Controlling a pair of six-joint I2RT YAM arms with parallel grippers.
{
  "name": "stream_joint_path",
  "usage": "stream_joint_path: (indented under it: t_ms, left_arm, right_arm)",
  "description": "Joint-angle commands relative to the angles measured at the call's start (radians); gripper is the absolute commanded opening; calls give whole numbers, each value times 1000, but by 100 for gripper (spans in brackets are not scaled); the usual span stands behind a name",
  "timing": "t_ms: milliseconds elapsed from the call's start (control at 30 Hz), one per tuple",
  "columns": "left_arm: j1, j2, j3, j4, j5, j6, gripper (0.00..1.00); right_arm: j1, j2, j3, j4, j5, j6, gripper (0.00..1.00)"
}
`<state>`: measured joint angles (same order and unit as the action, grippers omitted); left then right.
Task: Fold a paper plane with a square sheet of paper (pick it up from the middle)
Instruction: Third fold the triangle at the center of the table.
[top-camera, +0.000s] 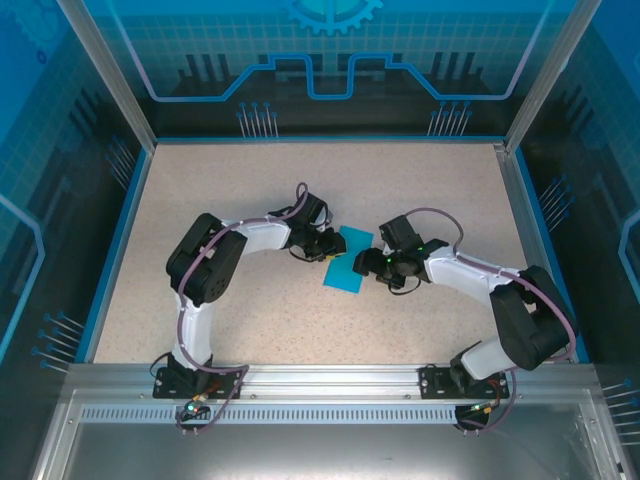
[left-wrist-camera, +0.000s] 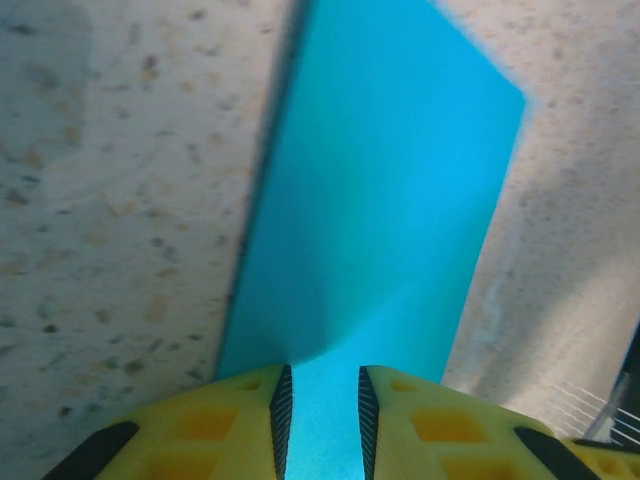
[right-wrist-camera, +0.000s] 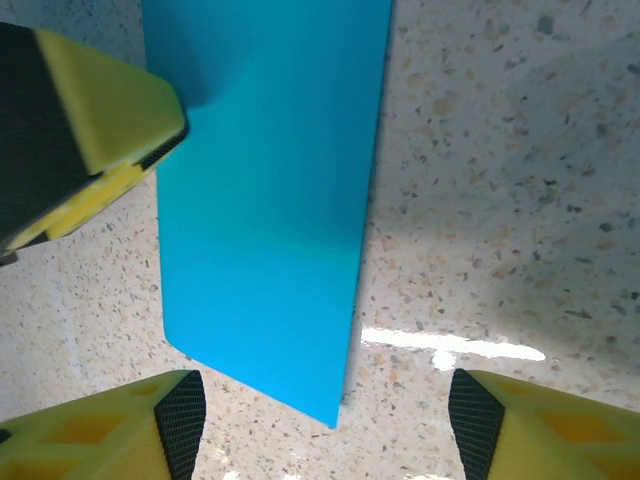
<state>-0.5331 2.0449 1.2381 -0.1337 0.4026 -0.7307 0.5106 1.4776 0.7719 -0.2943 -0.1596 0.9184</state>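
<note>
The square sheet of paper (top-camera: 349, 262) is cyan-blue and lies flat on the speckled table between my two grippers. It shows as a long rectangle with a straight long edge, not as a pointed dart. My left gripper (top-camera: 327, 247) is low over the sheet's left end. In the left wrist view its yellow fingers (left-wrist-camera: 320, 410) stand a narrow gap apart, with the paper (left-wrist-camera: 390, 200) running under and between them. My right gripper (right-wrist-camera: 325, 420) is open wide, and the near corner of the sheet (right-wrist-camera: 265, 200) lies between its fingers. One left finger (right-wrist-camera: 105, 125) rests at the sheet's far left edge.
Blue walls and a raised blue rim (top-camera: 128, 200) enclose the speckled tabletop (top-camera: 250, 320). Both arm bases are bolted to the metal rail (top-camera: 320, 378) at the near edge. Bare table lies all round the paper.
</note>
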Motion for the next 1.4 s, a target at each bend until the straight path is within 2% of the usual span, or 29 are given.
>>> stream_joint_path:
  t_ms: [0, 400, 800, 1100, 1367]
  left_arm:
    - [-5, 22, 30, -90, -53, 19, 27]
    - [-4, 51, 50, -151, -74, 5, 27]
    - [-4, 63, 59, -158, -70, 6, 27]
    - [-4, 64, 57, -164, -69, 7, 27]
    - [-3, 62, 55, -167, -70, 7, 27]
  right_arm:
    - [12, 21, 6, 3, -47, 49, 69]
    - [64, 114, 38, 54, -123, 149, 68]
    - [85, 165, 43, 106, -171, 187, 66]
    - [87, 146, 4, 203, -192, 233, 64]
    - [80, 110, -52, 263, -146, 291, 52]
